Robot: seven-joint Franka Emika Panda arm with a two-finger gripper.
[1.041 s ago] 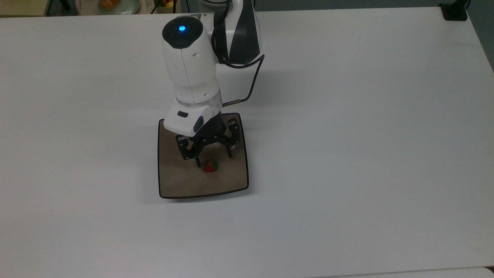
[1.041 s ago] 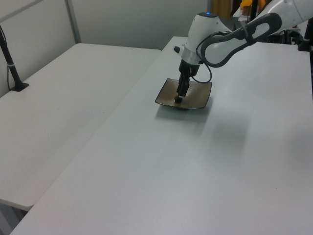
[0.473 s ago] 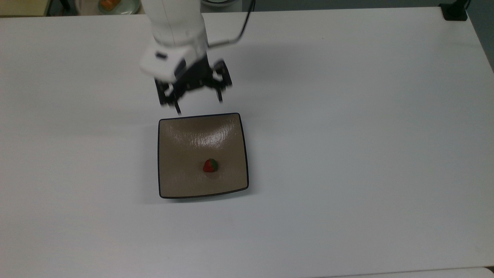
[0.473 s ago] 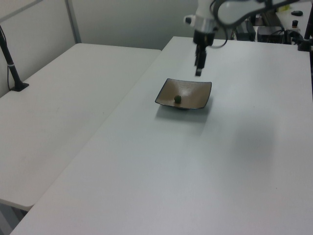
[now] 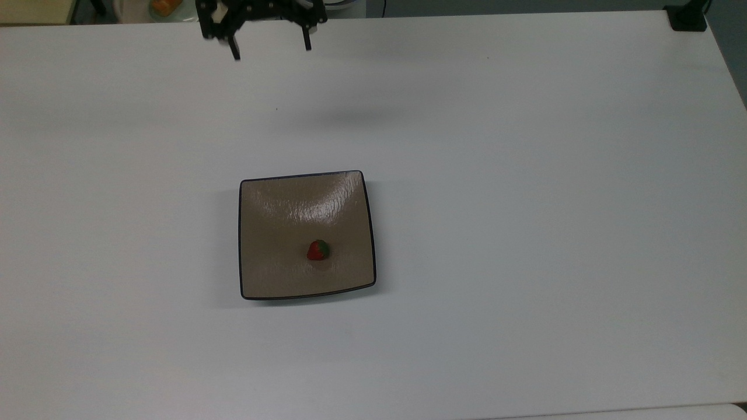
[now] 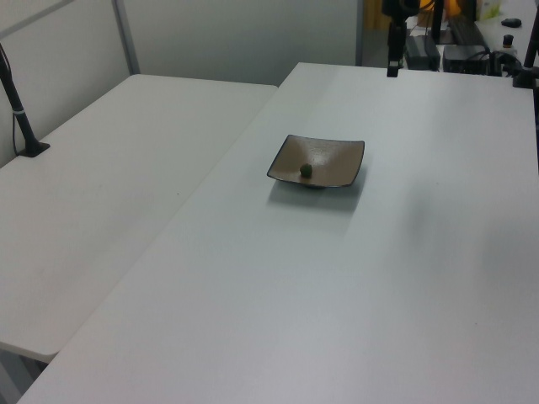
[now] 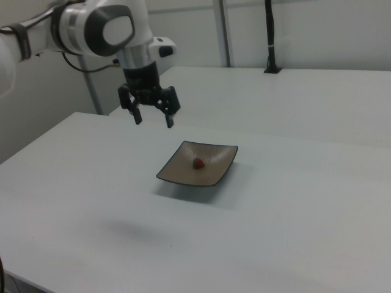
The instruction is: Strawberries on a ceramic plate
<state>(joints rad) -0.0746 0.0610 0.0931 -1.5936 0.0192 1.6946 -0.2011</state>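
Note:
A small red strawberry (image 5: 317, 250) with a green cap lies on the square tan-brown ceramic plate (image 5: 274, 204), a little toward the top view's lower side of its middle. The strawberry (image 7: 198, 163) and plate (image 7: 183, 174) sit mid-table in the right view, and the left view has the strawberry (image 6: 306, 170) as a dark dot on the plate (image 6: 337, 160). My gripper (image 5: 271, 49) hangs open and empty at the top view's upper edge, well away from the plate. The right view has the gripper (image 7: 154, 119) raised high above the table, up and to the left of the plate.
The plate rests on a wide white table (image 5: 525, 204). A round pale plate with orange food (image 5: 169, 7) sits beyond the table's far edge in the top view. A black post base (image 5: 687, 17) stands at the top view's upper right corner. A second white table (image 6: 101, 194) adjoins it.
My gripper, open over the strawberry a second ago, has risen and pulled back to the top view's upper edge. The strawberry stays on the plate.

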